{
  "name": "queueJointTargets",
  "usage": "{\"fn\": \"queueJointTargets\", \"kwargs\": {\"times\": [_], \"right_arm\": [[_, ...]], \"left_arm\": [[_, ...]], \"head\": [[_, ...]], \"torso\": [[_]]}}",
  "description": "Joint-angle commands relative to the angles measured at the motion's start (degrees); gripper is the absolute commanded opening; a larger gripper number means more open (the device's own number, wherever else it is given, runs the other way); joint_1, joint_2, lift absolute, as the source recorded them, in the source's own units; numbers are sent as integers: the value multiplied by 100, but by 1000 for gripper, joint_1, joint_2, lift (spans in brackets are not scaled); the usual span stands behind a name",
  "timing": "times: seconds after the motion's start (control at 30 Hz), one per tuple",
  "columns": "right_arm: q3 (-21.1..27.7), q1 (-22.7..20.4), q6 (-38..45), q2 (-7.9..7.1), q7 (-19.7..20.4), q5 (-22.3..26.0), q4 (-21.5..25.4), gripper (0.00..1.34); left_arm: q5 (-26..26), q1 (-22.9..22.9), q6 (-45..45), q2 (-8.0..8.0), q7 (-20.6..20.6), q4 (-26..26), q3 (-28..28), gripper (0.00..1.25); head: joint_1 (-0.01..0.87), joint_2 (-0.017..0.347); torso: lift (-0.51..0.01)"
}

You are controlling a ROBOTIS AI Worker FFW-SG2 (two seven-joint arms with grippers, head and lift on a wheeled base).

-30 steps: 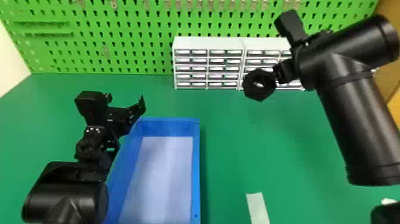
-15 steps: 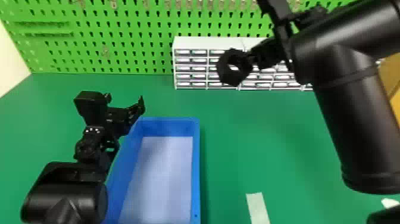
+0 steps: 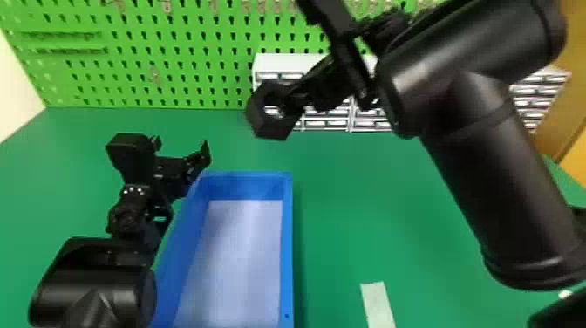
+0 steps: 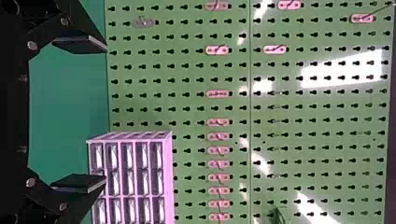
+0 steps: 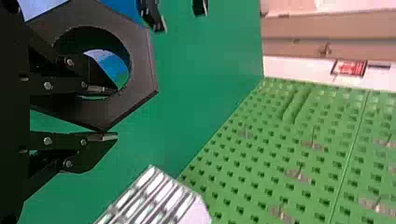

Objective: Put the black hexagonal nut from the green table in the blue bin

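- Black and thick, the right arm (image 3: 492,165) leaned over the right side of the scene, its forearm slanting up and leftward to a bulky joint, from where the wrist stretched left.
- At that arm's end, the right gripper (image 3: 293,99) pointed left and was clamped on one side of the black hexagonal nut (image 3: 271,127); the right wrist view had one finger (image 5: 99,87) through the hole and the other against the outside.
- Tilted, with its hole facing the head camera, the nut hung above the green table (image 3: 357,209), beyond the right corner of the bin's far end as the head view showed it, with the white drawer units (image 3: 281,63) behind.
- On the left, the left arm (image 3: 93,279) extended from the near edge toward the far side, beside the bin. Its left gripper (image 3: 181,148) held nothing, the two fingers spread well apart and aimed toward the green pegboard (image 3: 174,52).
- Near and left of centre sat the blue bin (image 3: 287,261), a pale liner (image 3: 235,261) over its floor.
- Right of it lay a pale strip (image 3: 377,303) on the table.
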State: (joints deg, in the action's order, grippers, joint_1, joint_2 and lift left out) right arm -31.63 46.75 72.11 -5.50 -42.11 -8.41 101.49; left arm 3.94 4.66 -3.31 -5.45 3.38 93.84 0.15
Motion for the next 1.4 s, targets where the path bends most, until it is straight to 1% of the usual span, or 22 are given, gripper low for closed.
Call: {"fn": "queueJointTargets", "kwargs": {"times": [0.0, 0.1, 0.23, 0.37, 0.5, 0.67, 0.8, 1.0, 1.1, 1.37], "right_arm": [[-353, 18, -48, 14, 212, 551, -24, 233], [-546, 18, -75, 14, 344, 806, -103, 233], [-748, 18, -136, 32, 415, 1105, -270, 233], [-951, 9, -259, 41, 634, 1430, -490, 233], [-1170, 27, -479, 41, 845, 1869, -780, 233], [-1469, 62, -716, 32, 1030, 2230, -1122, 233], [-1821, 150, -883, 5, 1206, 2511, -1421, 233], [-2251, 255, -1077, -39, 1478, 2871, -1764, 233], [-2454, 308, -1191, -47, 1540, 3029, -1993, 233], [-2814, 370, -1428, -65, 1830, 3328, -2335, 233]], "left_arm": [[-8, 17, 6, 0, 5, 11, -41, 970], [-16, 26, 6, 0, 5, 29, -67, 970], [-34, 26, 6, 0, -4, 55, -120, 970], [-43, 17, 6, 0, -4, 73, -155, 970], [-43, 17, 6, 0, 5, 81, -182, 970], [-43, 17, 6, 0, -4, 90, -199, 970], [-43, 17, 6, 0, -4, 90, -217, 970], [-60, 17, 6, 0, -4, 90, -217, 970], [-60, 17, 6, 0, -4, 90, -217, 970], [-69, 26, 6, 0, -4, 90, -217, 970]], "head": [[686, 51], [686, 51], [686, 51], [686, 51], [686, 51], [686, 51], [686, 51], [686, 51], [686, 51], [686, 51]], "torso": [[-96], [-96], [-96], [-96], [-96], [-96], [-96], [-96], [-96], [-96]]}}
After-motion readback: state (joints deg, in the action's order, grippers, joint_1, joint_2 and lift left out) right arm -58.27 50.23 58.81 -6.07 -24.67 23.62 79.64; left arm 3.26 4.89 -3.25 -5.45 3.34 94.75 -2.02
